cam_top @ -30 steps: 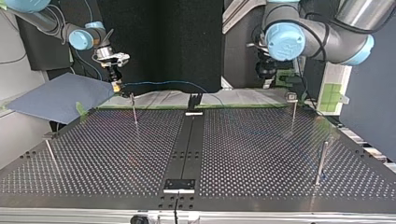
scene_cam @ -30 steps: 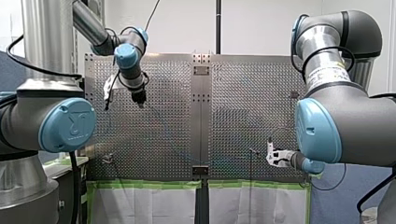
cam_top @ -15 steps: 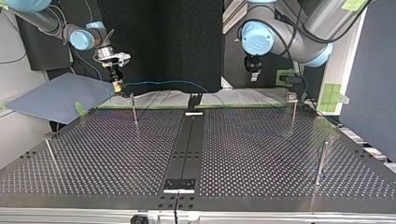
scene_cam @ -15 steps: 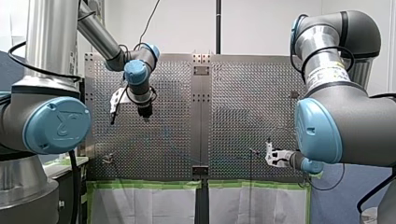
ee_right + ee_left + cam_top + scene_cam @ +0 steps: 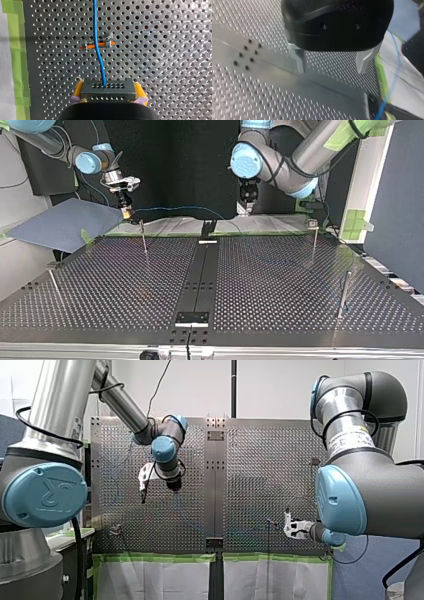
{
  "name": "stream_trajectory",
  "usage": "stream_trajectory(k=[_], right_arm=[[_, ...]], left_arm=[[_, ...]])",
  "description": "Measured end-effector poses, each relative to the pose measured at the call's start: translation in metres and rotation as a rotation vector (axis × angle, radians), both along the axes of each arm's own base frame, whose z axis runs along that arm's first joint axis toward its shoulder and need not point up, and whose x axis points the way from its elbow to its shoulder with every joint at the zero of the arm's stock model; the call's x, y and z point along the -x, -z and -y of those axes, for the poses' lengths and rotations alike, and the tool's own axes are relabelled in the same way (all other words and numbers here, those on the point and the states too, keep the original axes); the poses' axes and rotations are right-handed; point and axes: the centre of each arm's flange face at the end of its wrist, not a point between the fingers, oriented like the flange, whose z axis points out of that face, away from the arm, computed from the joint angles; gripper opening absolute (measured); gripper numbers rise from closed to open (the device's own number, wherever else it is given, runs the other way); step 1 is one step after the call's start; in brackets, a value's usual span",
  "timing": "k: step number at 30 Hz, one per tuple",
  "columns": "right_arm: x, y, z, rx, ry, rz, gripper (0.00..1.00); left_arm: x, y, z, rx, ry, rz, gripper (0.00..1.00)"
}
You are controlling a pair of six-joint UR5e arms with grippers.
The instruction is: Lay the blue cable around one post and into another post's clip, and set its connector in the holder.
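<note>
In the right wrist view my right gripper (image 5: 108, 86) is shut, its yellow pads clamping a dark grey connector block (image 5: 108, 94). The blue cable (image 5: 96, 30) runs from the block ahead past a post's orange clip (image 5: 97, 45). At the top view's left, my right gripper (image 5: 126, 212) hangs beside a thin post (image 5: 143, 234), and the cable (image 5: 175, 208) arcs toward the black holder (image 5: 208, 227). My left gripper (image 5: 332, 67) is open and holds nothing, hovering over the board's centre strip, with the cable (image 5: 392, 82) off to its side. It shows in the front view as my left gripper (image 5: 173, 486).
More posts stand on the perforated board: one (image 5: 314, 237) at the top view's right rear, one (image 5: 344, 294) nearer on the right, one (image 5: 54, 285) on the left. A second black bracket (image 5: 191, 317) sits on the near centre strip. Green tape (image 5: 15, 37) edges the board.
My left arm has swung toward the board's centre, rightward in the front view and leftward in the top view. My right gripper and the connector have stayed put.
</note>
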Motion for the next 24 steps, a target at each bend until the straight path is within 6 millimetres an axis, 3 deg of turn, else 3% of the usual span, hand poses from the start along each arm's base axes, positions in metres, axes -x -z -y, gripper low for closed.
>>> stream_trajectory(k=[8, 24], right_arm=[[-0.002, 0.0, -0.001, 0.001, -0.005, 0.0, 0.0], [-0.009, -0.001, -0.002, 0.003, -0.018, -0.002, 0.0]], left_arm=[[-0.004, 0.012, 0.038, 0.082, 0.034, 0.037, 1.0], [0.026, 0.071, 0.106, 0.034, 0.219, 0.054, 1.0]])
